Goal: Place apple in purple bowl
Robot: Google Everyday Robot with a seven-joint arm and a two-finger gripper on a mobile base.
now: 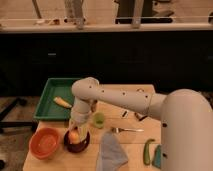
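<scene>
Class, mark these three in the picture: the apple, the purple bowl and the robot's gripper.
apple (73, 136): camera view, on its yellow-orange skin.
purple bowl (80, 148): camera view, on its dark front wall.
gripper (76, 129): camera view, on its lower end, right over the purple bowl by the apple.

tool (78, 128) over purple bowl (85, 145) | apple (73, 136) within its rim | orange bowl (45, 143) just beside

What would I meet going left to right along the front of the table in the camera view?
Orange bowl → purple bowl, with the apple in it and the gripper just above → grey cloth → long green vegetable near the robot's body.
</scene>
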